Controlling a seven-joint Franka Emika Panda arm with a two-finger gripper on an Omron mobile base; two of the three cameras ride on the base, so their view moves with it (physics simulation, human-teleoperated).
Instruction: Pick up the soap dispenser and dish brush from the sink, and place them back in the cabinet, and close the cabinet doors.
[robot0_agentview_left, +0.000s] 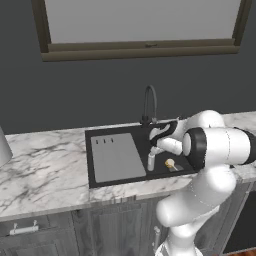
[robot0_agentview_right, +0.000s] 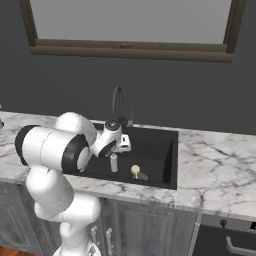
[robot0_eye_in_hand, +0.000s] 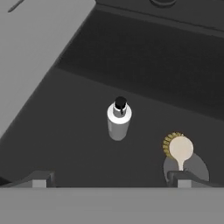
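Note:
The soap dispenser, a slim white bottle with a dark pump top, stands upright on the floor of the black sink. The dish brush stands just to its right, its round pale head up. My gripper hovers above them, open, with nothing between its fingers, and the bottle lies roughly midway ahead of the tips. From the base I see the hand over the dispenser and brush in the sink. The cabinet and its doors are in view below the counter.
A grey drainboard insert fills the sink's left half. The dark curved faucet rises behind the basin, close to the hand. Marble counter runs to both sides. A window sits above, low drawer fronts below.

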